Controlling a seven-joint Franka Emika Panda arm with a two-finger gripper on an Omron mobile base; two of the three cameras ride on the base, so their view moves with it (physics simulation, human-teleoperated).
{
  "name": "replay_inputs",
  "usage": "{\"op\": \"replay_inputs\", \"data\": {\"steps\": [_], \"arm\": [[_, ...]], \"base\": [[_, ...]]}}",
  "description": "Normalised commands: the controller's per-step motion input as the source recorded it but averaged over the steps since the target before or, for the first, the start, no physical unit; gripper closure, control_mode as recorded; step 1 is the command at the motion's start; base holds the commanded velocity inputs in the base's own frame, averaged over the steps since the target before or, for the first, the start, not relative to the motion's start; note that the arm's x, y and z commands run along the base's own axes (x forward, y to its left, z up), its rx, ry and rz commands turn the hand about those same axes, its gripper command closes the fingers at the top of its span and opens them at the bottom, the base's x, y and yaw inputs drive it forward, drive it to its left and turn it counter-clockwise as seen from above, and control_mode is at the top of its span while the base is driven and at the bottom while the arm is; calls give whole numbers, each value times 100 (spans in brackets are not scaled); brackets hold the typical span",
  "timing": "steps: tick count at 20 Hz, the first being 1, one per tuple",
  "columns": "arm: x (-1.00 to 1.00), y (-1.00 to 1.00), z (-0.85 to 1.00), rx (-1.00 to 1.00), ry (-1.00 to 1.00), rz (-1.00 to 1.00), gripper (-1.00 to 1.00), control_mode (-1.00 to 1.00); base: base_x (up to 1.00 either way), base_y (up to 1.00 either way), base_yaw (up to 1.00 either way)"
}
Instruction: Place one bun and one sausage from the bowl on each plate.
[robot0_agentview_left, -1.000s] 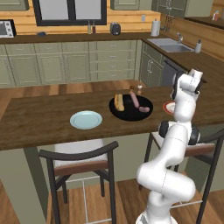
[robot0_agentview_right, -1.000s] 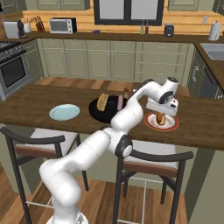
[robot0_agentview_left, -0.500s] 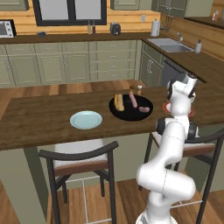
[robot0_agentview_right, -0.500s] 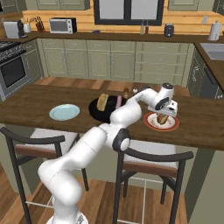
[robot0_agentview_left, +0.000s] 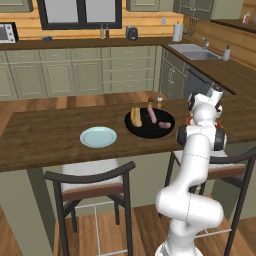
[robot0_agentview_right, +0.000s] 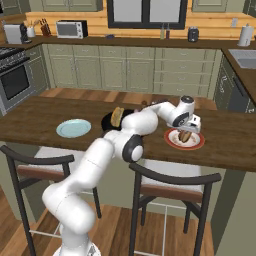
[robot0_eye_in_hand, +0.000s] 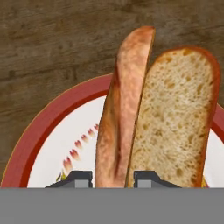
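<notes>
My gripper (robot0_eye_in_hand: 112, 178) is shut on one pinkish-brown half of a sliced bun, low over the white plate with a red rim (robot0_eye_in_hand: 48, 131). The bun's other half lies on that plate, right beside the first and touching it. In the right base view the gripper (robot0_agentview_right: 185, 132) sits over the red-rimmed plate (robot0_agentview_right: 172, 142) at the right of the island. The black bowl (robot0_agentview_left: 145, 131) holds a bun (robot0_agentview_left: 135, 116) and two sausages (robot0_agentview_left: 151, 114). The pale blue plate (robot0_agentview_left: 98, 136) lies bare to the bowl's left.
Two small shakers (robot0_agentview_left: 154, 102) stand just behind the bowl. Two dark stools (robot0_agentview_left: 90, 182) (robot0_agentview_right: 172, 181) are tucked under the island's near edge. The wooden island top (robot0_agentview_left: 45, 135) stretches wide to the left of the blue plate.
The hand has come down from above onto the red-rimmed plate, carrying the bun. The bowl and the blue plate have not moved.
</notes>
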Motion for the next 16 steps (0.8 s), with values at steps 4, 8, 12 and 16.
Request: {"op": "replay_inputs", "data": {"steps": [4, 8, 12, 16], "arm": [[-5, 14, 3, 0, 0, 0, -100, -100], [-16, 6, 33, 0, 0, 0, -100, -100], [-24, 10, 53, 0, 0, 0, -100, -100], [-8, 16, 29, 0, 6, 0, -100, -100]], "base": [[0, 0, 0], [0, 0, 0], [0, 0, 0], [0, 0, 0]]}}
